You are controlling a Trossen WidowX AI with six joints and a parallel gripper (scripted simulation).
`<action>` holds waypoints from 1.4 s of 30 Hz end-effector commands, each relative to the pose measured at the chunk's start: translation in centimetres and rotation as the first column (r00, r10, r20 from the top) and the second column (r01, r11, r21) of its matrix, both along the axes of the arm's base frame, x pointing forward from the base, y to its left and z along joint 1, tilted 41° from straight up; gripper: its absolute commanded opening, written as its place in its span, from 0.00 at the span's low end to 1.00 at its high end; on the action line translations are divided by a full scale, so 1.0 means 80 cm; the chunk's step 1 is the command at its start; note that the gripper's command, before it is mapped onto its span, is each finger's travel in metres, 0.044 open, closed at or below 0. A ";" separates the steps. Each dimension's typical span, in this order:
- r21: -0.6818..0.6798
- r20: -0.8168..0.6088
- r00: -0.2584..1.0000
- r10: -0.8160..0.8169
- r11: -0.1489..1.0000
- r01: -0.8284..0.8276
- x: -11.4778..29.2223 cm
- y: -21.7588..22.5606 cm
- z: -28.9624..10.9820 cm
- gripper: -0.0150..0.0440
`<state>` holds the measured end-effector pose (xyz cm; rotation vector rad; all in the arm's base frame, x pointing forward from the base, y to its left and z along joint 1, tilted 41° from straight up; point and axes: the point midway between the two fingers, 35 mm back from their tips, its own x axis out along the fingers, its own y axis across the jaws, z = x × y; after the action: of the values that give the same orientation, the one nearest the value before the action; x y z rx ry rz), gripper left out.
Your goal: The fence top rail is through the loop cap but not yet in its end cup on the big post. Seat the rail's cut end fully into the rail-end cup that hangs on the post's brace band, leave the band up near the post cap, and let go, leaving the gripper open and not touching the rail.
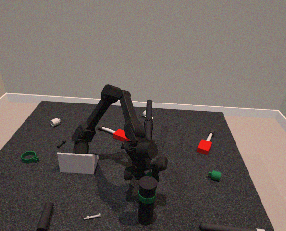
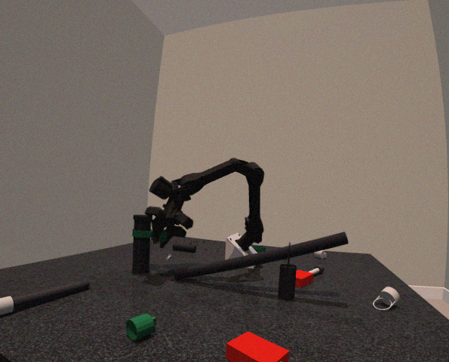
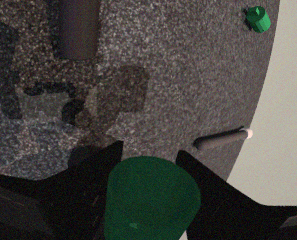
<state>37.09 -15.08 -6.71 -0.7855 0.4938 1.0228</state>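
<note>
Green is the rail-end cup [image 3: 150, 207], and the black fingers squeeze it from both sides. It hangs on the green band [image 2: 141, 234] high up on the big post [image 2: 140, 253]. To the right, the long dark rail [image 2: 255, 257] slants with its low end on the counter [image 2: 80, 311], out of the cup.

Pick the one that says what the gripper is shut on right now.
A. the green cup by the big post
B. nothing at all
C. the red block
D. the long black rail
A. In the wrist view the gripper has its dark fingers on both sides of the green cup, while the rail lies slanted with its low end on the table, apart from the gripper.
</note>
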 end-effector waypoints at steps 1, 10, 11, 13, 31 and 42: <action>0.001 0.013 1.000 0.018 1.000 -0.018 -0.005 -0.001 -0.001 0.25; 0.003 0.041 0.998 0.052 0.999 -0.052 -0.010 -0.001 -0.001 0.25; 0.003 0.047 0.997 0.060 0.998 -0.060 -0.011 -0.002 -0.001 0.25; 0.003 0.054 0.996 0.068 0.998 -0.068 -0.012 -0.002 -0.001 0.25; 0.002 0.100 0.987 0.124 0.992 -0.125 -0.021 -0.003 -0.001 0.25; 0.003 0.076 0.993 0.094 0.995 -0.095 -0.016 -0.002 -0.001 0.25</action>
<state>35.72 -15.18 -6.70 -0.8523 0.3704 1.0845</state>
